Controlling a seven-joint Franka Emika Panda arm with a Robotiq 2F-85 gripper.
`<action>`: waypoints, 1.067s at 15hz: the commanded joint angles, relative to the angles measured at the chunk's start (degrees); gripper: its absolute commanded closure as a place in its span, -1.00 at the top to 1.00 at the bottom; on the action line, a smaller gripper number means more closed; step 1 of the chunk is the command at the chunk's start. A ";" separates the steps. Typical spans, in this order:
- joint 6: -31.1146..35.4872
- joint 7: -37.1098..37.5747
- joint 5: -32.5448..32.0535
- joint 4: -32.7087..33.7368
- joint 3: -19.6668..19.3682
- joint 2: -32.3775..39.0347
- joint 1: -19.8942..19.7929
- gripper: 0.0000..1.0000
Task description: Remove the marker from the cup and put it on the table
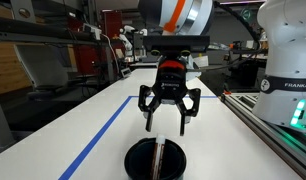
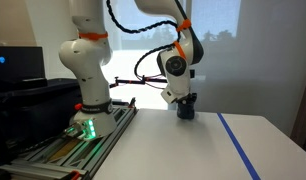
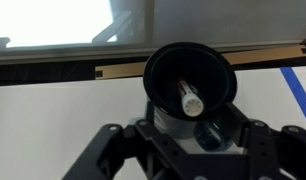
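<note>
"What could trip you up here?"

"My claw (image 1: pixel 168 124) hangs wide open, holding nothing, directly above the cup (image 1: pixel 156 160). If I come down off-centre, a finger could strike the rim and tip the cup over on the table (image 1: pixel 228 140)."

"And inside?"

"The marker (image 3: pixel 189 97), below my fingers, leaning on the cup's wall. Closing askew might pinch it crookedly or push it aside."

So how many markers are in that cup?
1. The marker leans tilted inside the black cup. The cup's dark inside could hide another, but none shows.
</note>
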 commanded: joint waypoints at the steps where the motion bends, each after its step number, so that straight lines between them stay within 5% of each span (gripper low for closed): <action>1: 0.98 -2.38 3.11 1.18 0.35 1.56 0.79 0.37; 2: 0.92 -2.73 3.41 1.38 0.35 1.81 0.81 0.17; 8: 0.61 -3.36 3.90 2.01 0.28 2.16 0.85 0.05; 10: 0.60 -3.54 3.99 2.11 0.23 2.31 0.84 -0.30; 12: 0.52 -3.68 4.04 2.14 0.21 2.36 0.82 -0.37; 13: 0.42 -3.78 4.07 2.18 0.19 2.40 0.81 -0.76; 16: 0.21 -3.84 3.92 2.06 0.11 2.19 0.72 -0.96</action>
